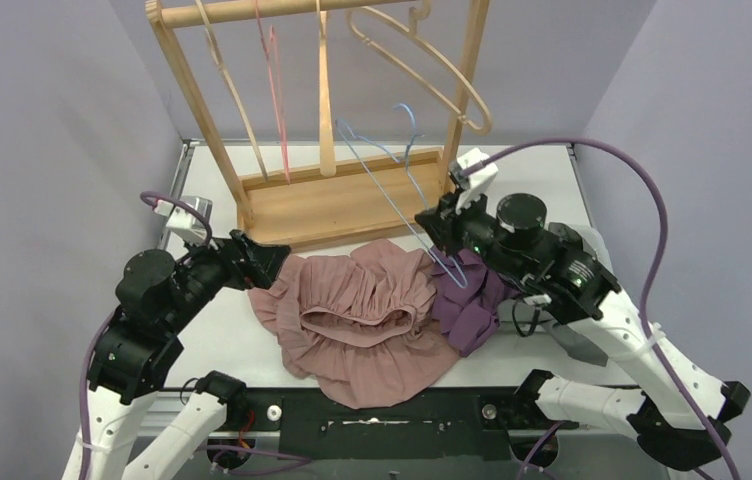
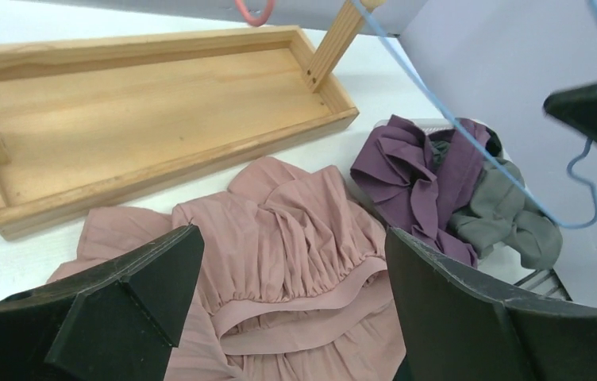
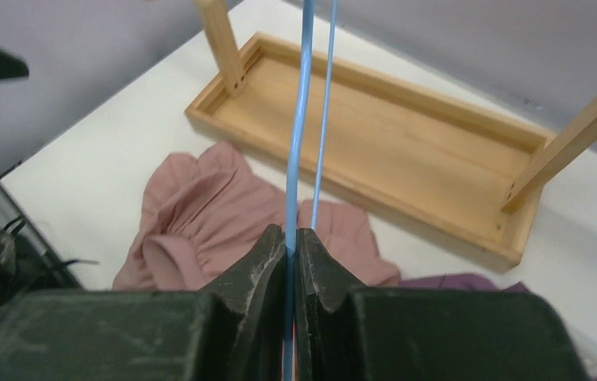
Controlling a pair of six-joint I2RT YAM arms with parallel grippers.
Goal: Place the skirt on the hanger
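A dusty-pink skirt (image 1: pixel 362 315) lay crumpled on the white counter (image 1: pixel 222 335), just in front of the wooden rack base (image 1: pixel 342 205); its gathered elastic waistband sat on top near the middle of the heap; a purple garment (image 1: pixel 472 305) lay against its right side. The cloth looked thin, light and limp, so it would likely sag, fold and slip along smooth wire; the waistband, thicker and doubled, seemed the surest place to take hold. The left pincer (image 1: pixel 274 258) stood spread wide with nothing between its fingers; it was poised at the skirt's left edge, and in its own wrist view the ruffled cloth and waistband lay beyond and between the two fingers; whether a fingertip touched the fabric could not be told. The right pincer (image 3: pixel 294 238) was clamped tight on a blue wire hanger (image 3: pixel 299 119), which rose slanting toward the rack; this pincer hung above the skirt's far right corner, the skirt below and to its left.
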